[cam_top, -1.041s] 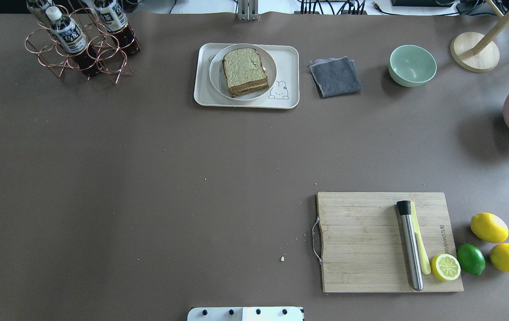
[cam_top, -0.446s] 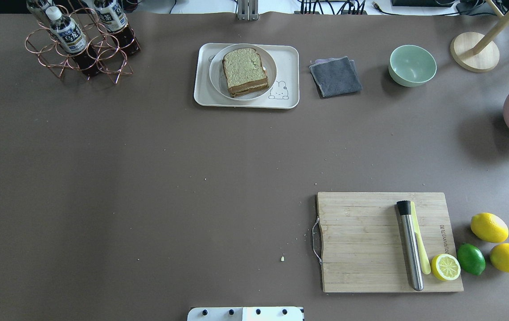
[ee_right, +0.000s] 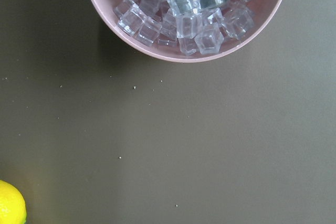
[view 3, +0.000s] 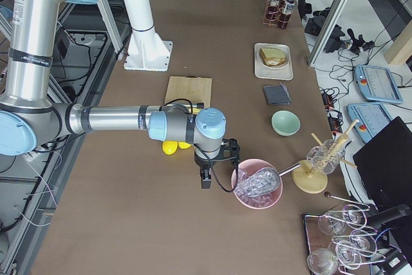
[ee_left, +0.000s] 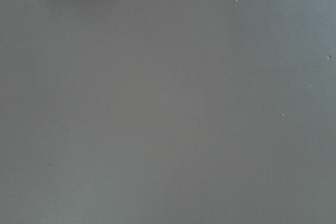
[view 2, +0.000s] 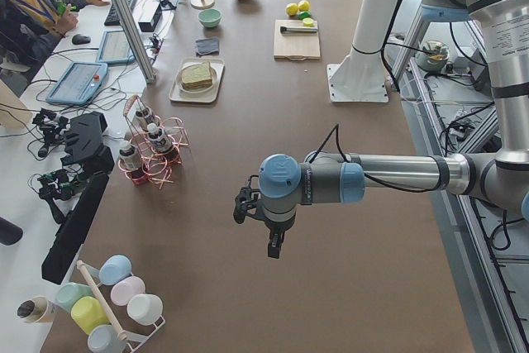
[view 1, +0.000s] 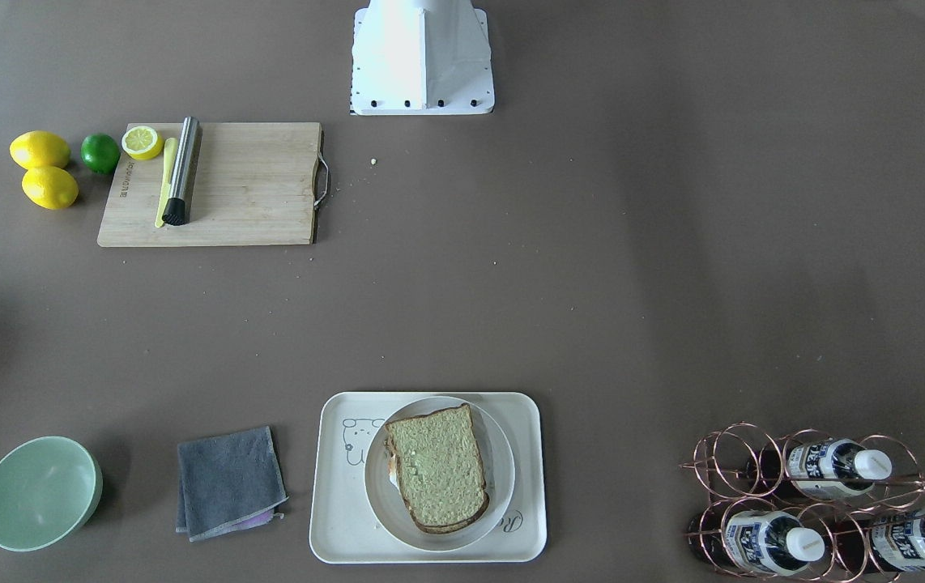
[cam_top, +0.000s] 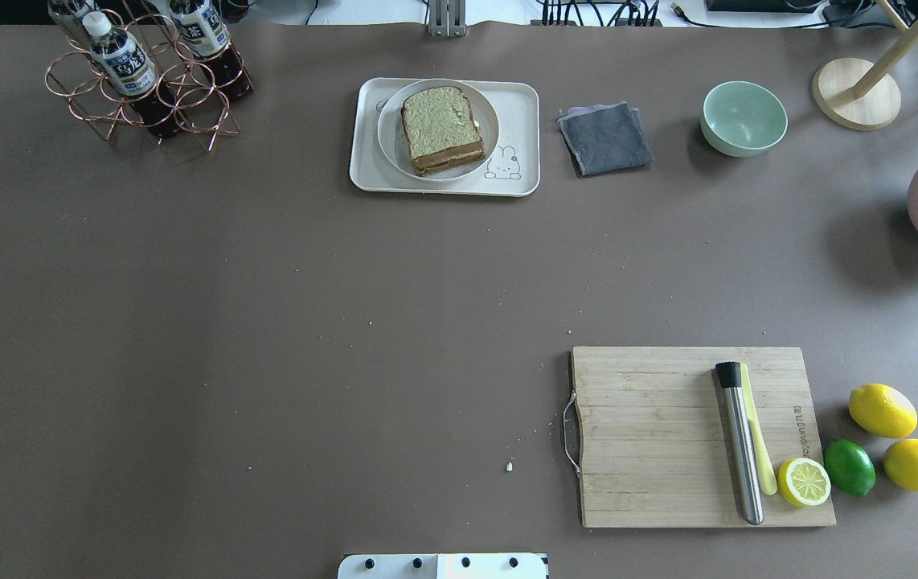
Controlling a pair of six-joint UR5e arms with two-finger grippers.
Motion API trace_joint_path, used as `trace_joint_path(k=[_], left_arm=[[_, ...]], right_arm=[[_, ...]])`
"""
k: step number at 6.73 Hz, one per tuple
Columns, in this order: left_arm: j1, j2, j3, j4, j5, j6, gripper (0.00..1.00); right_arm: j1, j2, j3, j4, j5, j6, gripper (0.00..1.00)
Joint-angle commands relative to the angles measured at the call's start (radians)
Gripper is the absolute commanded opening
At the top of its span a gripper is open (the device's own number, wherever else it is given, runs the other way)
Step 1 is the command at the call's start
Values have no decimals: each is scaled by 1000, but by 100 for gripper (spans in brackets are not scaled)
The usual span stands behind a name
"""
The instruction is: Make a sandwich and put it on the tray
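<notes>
Overhead exterior shows brown-crusted wholegrain sandwich (cam_top: 439, 125) in cream-white rounded tray (cam_top: 523, 112). Only side views show left gripper (view 2: 273, 247), right gripper (view 3: 205, 182); both are empty, but whether they are open or closed cannot be told.

Brown table (cam_top: 266, 322) carries the tray (cam_top: 523, 121), grey cloth (cam_top: 605, 138), green bowl (cam_top: 743, 118), cutting board (cam_top: 652, 434), lemons (cam_top: 882, 410), lime (cam_top: 849, 467) and bottle rack (cam_top: 186, 104).
</notes>
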Motion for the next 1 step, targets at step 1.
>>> trace_joint_path(k=[1], left_arm=[[0,-1,-2,1,0,-3,97]], right_arm=[[0,5,0,0,-3,0,100]])
